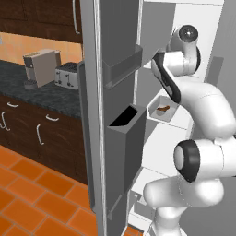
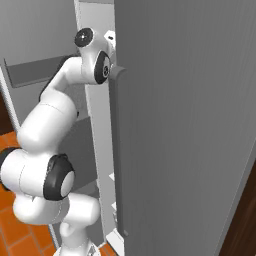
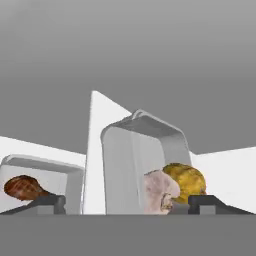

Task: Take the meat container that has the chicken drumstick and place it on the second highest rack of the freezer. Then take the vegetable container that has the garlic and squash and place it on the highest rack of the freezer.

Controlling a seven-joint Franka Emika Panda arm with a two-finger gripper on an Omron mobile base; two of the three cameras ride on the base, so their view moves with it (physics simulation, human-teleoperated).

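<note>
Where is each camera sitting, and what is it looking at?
Left base view: behind the arm's left, facing the open freezer; the white arm rises at the right, past the tray with the chicken drumstick.
Right base view: behind the arm's right, facing the freezer's closed grey door; the arm rises at the left.
Hand view: on the hand, looking at the garlic and squash; dark fingertips show.
Shared: both base views show the freezer and arm.
</note>
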